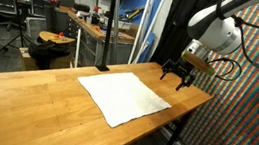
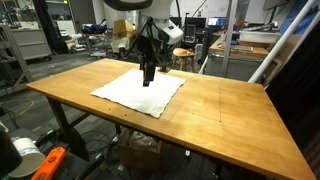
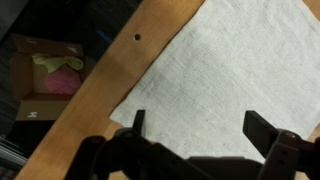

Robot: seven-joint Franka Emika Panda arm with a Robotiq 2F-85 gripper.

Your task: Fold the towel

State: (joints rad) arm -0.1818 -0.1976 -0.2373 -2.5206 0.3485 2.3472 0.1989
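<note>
Wooden tabletop (image 1: 24, 104) takes up the middle of this workshop. Over it, in both exterior views, hangs the robot's gripper (image 1: 178, 77), its two fingers (image 3: 137, 122) spread wide with nothing between them. Right beneath lies the towel (image 1: 123, 95), white, flat and unfolded, set at a slant to the table edges. The gripper is over the part nearest one table edge, though it doesn't touch the cloth.

In the wrist view a small dark hole (image 3: 136, 38) marks the bare wood near the towel's edge. Past that edge, down on the floor, an open cardboard box (image 3: 40, 80) holds something pink. Farther out, a colourful patterned screen (image 1: 258, 90) stands right of the arm and workbenches (image 1: 90, 25) stand at the far side. In an exterior view an orange tool (image 2: 50, 160) lies at the near left.
</note>
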